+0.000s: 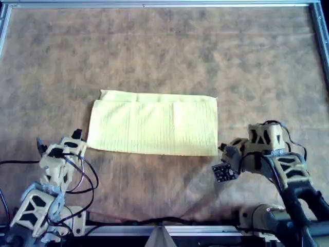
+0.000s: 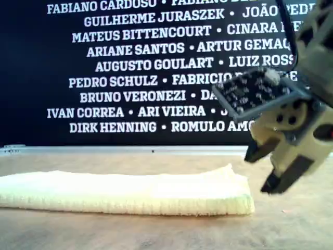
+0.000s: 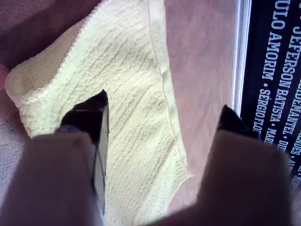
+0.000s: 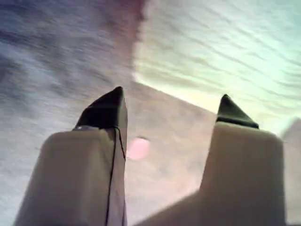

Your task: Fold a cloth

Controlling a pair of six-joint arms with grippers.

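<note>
The pale yellow cloth [image 1: 154, 126] lies flat on the brown mat as a wide folded rectangle, with one long edge layered over the other. In the exterior view the cloth [image 2: 125, 192] is a low, thick strip. My left gripper [image 1: 59, 140] is open just off the cloth's near left corner in the overhead view. From the left wrist, the cloth [image 3: 127, 108] lies below and ahead of the open left gripper [image 3: 162, 106]. My right gripper [image 1: 229, 146] is open beside the near right corner, a little above the mat [image 2: 268, 169]. The right wrist view shows the cloth [image 4: 225, 52] ahead of the empty right gripper [image 4: 171, 101].
The brown mottled mat [image 1: 154, 51] covers the whole table inside a metal frame rail [image 1: 318, 41]. A black banner [image 2: 130, 67] with white names stands behind the table. A small pink spot [image 4: 138, 147] marks the mat under the right gripper.
</note>
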